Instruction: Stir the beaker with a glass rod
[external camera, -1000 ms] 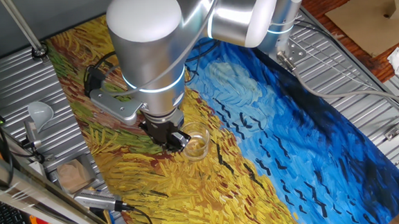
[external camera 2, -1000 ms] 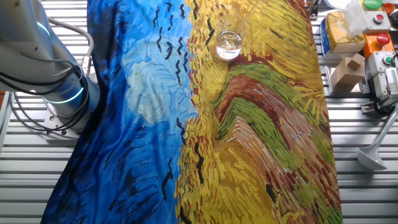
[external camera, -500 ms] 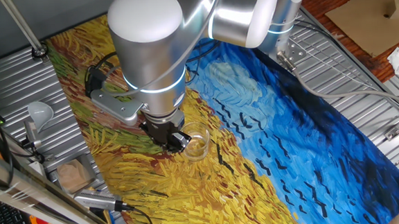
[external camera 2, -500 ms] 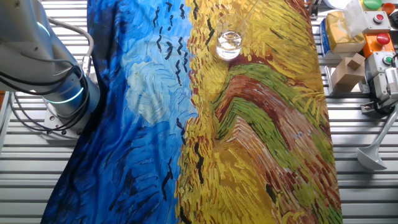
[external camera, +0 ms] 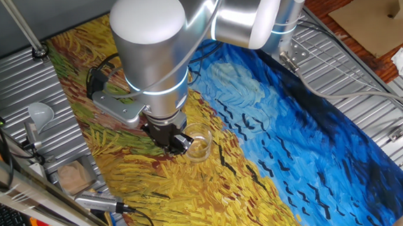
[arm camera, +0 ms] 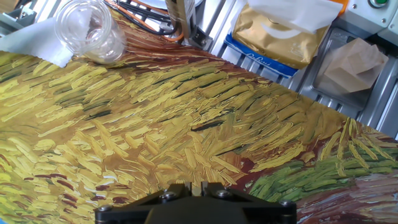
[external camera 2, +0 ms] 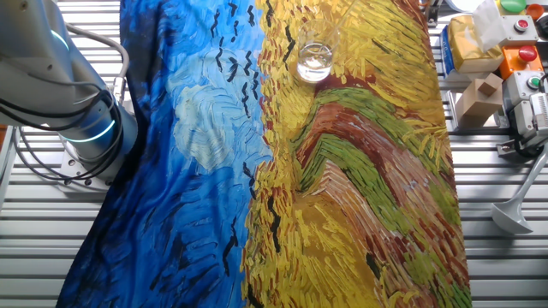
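Observation:
The beaker [external camera: 198,146] is a small clear glass standing on the yellow part of the painted cloth [external camera: 275,164]. It also shows near the top edge in the other fixed view [external camera 2: 315,60] and at the top left in the hand view [arm camera: 90,28]. My gripper [external camera: 178,139] hangs just left of the beaker, close above the cloth. In the hand view my gripper [arm camera: 198,186] has its jaws nearly together, with only a thin slit between them. In the other fixed view the glass rod [external camera 2: 341,21] is a faint clear line slanting from the beaker up to the frame's top. In the other views it is too faint to make out.
A white ladle is beside the cloth's edge [external camera 2: 514,214]. A tan bag [arm camera: 280,34], a brown box [arm camera: 351,59] and cables [arm camera: 149,18] lie beyond the beaker. The arm's base [external camera 2: 81,128] stands on the ribbed metal table.
The arm has stayed still beside the beaker. The beaker stays where it was.

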`<state>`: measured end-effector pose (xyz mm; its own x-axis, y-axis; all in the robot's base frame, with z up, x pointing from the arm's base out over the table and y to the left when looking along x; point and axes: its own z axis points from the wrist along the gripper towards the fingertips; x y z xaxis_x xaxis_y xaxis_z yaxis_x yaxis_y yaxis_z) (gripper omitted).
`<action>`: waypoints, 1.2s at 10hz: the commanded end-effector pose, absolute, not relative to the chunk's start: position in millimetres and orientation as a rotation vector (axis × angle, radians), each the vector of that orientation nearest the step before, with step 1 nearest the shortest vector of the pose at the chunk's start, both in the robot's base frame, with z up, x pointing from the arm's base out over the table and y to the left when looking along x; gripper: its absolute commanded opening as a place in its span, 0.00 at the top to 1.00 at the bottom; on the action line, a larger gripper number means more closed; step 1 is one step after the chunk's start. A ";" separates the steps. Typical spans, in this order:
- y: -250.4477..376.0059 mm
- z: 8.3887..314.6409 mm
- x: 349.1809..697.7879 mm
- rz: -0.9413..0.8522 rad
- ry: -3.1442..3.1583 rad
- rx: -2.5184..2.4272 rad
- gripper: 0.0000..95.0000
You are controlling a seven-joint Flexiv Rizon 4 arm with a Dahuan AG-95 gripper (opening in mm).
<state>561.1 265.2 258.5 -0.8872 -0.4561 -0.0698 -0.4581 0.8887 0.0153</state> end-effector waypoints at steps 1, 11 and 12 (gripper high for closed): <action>265.4 258.3 561.0 0.049 2.989 -0.725 1.00; 254.6 260.3 561.7 0.050 2.977 -0.772 1.00; 244.7 258.8 564.0 0.054 2.965 -0.805 1.00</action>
